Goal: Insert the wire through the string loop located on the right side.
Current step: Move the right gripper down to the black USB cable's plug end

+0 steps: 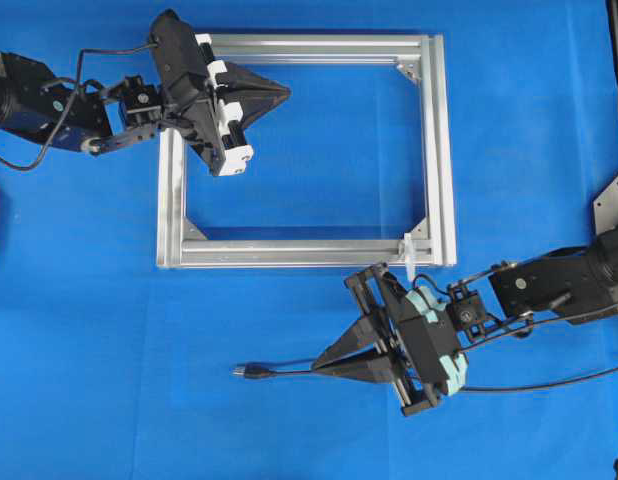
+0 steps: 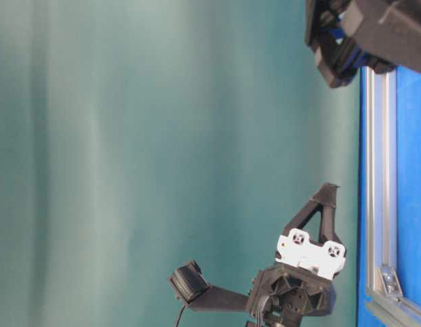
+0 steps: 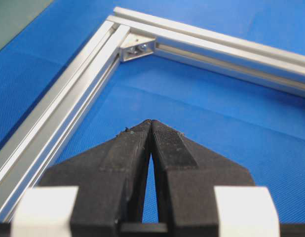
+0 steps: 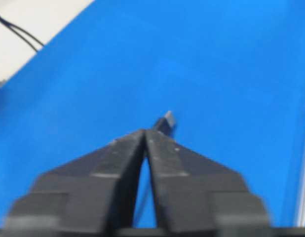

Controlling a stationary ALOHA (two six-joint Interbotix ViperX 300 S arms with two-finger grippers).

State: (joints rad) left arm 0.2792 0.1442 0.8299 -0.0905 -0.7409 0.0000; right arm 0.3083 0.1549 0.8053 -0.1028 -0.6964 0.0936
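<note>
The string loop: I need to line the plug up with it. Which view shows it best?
Overhead exterior: the string loop shows whitish at the aluminium frame's lower-right corner. The table-level and both wrist views do not show it.

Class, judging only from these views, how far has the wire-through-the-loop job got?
Done: the right hand is shut on the wire, its plug sticking out ahead.
In hand: carrying it; the plug lies well short of the string loop on the frame.
Left: threading it. The left hand is shut, empty.

Overhead looks straight down; side view sits low; wrist cameras peer along jaws.
</note>
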